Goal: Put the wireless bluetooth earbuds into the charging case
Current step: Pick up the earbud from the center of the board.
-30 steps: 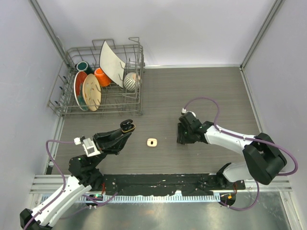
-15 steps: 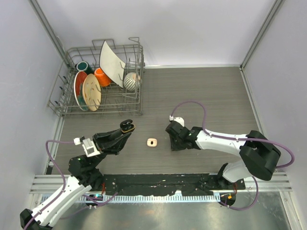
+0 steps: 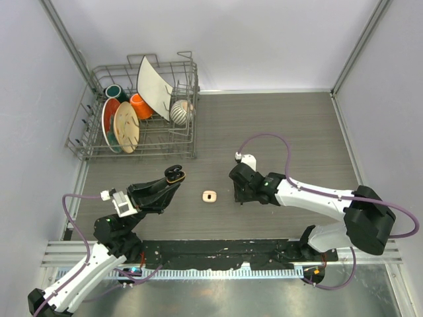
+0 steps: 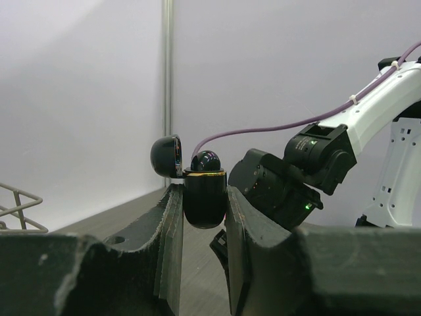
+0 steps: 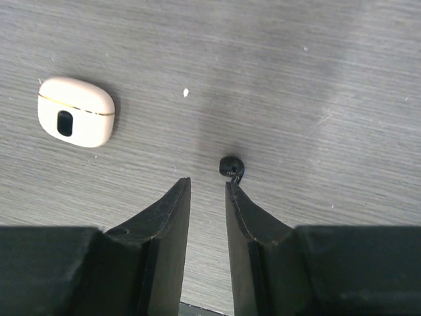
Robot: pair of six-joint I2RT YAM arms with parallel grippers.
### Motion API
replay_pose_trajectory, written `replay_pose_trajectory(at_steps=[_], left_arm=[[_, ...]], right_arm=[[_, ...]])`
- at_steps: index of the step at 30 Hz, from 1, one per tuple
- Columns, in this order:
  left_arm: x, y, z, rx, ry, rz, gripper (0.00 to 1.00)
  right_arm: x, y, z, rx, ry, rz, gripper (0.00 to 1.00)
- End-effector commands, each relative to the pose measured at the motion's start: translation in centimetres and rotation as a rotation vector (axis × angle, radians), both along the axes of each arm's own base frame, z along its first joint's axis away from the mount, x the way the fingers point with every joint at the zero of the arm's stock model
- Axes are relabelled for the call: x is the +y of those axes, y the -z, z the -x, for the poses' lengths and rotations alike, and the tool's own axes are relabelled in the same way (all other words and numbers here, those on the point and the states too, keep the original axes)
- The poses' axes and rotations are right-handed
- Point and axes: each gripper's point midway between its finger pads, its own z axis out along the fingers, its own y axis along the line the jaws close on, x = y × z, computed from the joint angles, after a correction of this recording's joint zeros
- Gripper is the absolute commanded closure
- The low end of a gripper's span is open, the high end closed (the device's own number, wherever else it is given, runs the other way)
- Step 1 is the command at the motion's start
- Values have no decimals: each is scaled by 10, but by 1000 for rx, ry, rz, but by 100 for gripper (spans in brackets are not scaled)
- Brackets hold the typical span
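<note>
My left gripper is shut on a black charging case, held upright above the table with its lid flipped open to the left. A black rounded earbud top sits in the case's mouth. In the top view the case is at the left arm's tip. My right gripper hangs low over the table, its jaws a narrow gap apart with nothing between them. A tiny black earbud lies on the table just beyond the right fingertip. In the top view it just shows at the right gripper's lower edge.
A cream-white case with a dark oval mark lies on the table left of the right gripper, and also shows in the top view. A wire dish rack with plates and cups stands at the back left.
The right arm has swung left toward the cream-white case and is still moving, its jaws narrower than before. The left arm has held still with the black case.
</note>
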Motion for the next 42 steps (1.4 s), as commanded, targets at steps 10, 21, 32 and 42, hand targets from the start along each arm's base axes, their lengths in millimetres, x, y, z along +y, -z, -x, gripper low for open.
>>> replay_pose_trajectory(at_steps=[10,21,32,42], left_arm=[[4,-10,5,-31,-2,19,100],[2,-9,3,-27,-3,14,100],[2,-9,2,-27,-6,15,100],[2,-10,2,-28,-6,16,100]], right_arm=[[-4,9,-19,-27,-7,127,60],[0,22,-15,16,-7,124,60],[-1,31,-16,32,5,127,64],[-2,34,-17,43,19,120,65]])
